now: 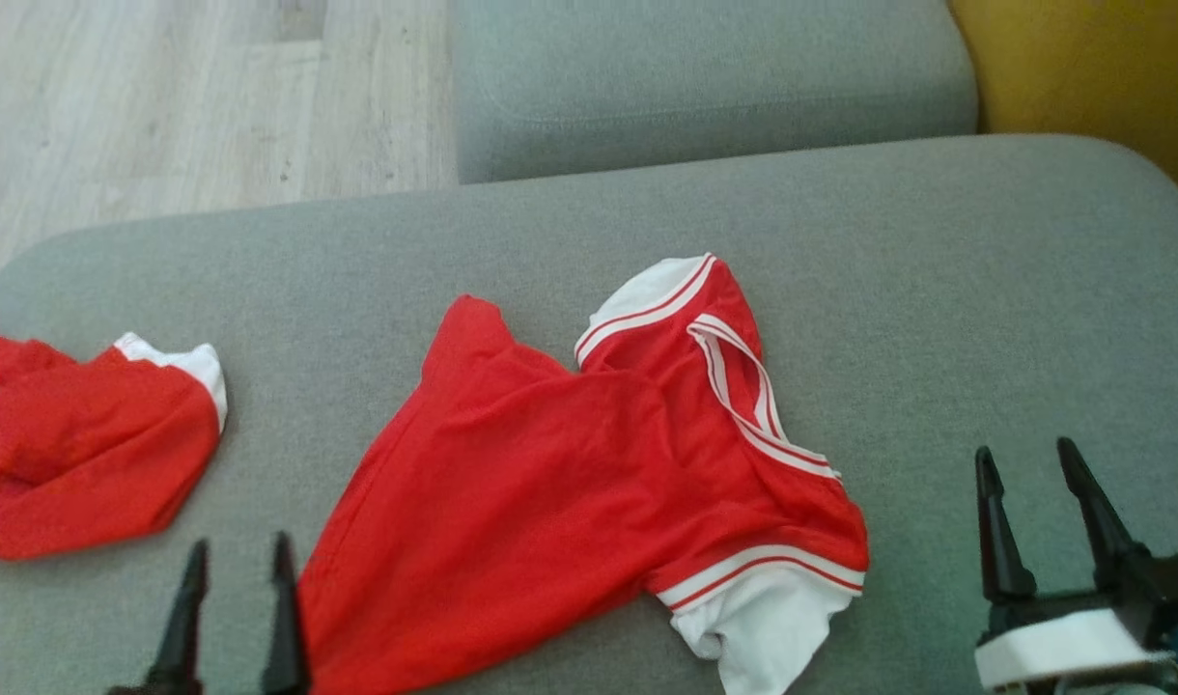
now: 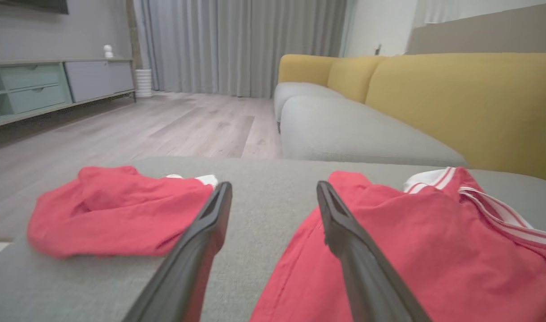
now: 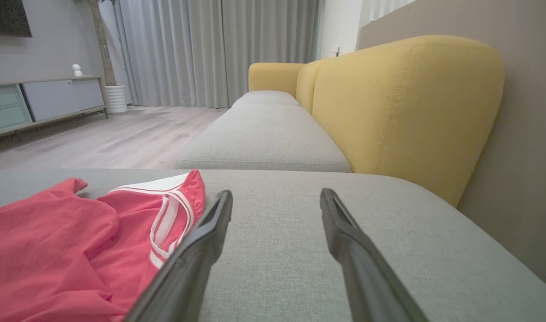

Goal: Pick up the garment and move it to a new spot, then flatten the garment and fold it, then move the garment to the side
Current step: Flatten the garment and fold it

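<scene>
A red garment [image 1: 570, 483] with white striped trim lies spread and rumpled in the middle of the grey sofa cushion [image 1: 937, 290], collar toward the right. My left gripper [image 1: 239, 542] stands open at the garment's lower left hem, with nothing between its fingers. In the left wrist view the left gripper [image 2: 273, 188] has bare cushion in its gap and the garment [image 2: 411, 250] lies under its right finger. My right gripper [image 1: 1025, 452] is open over bare cushion to the right of the garment. The right wrist view has the right gripper [image 3: 275, 194] empty and the garment [image 3: 53, 250] to the left.
A second red garment [image 1: 77, 454] lies bunched at the cushion's left edge, also in the left wrist view [image 2: 112, 210]. Another grey seat cushion [image 1: 705, 77] lies beyond, a yellow backrest [image 3: 398, 107] to the right, and wooden floor [image 1: 164, 97] off the far left.
</scene>
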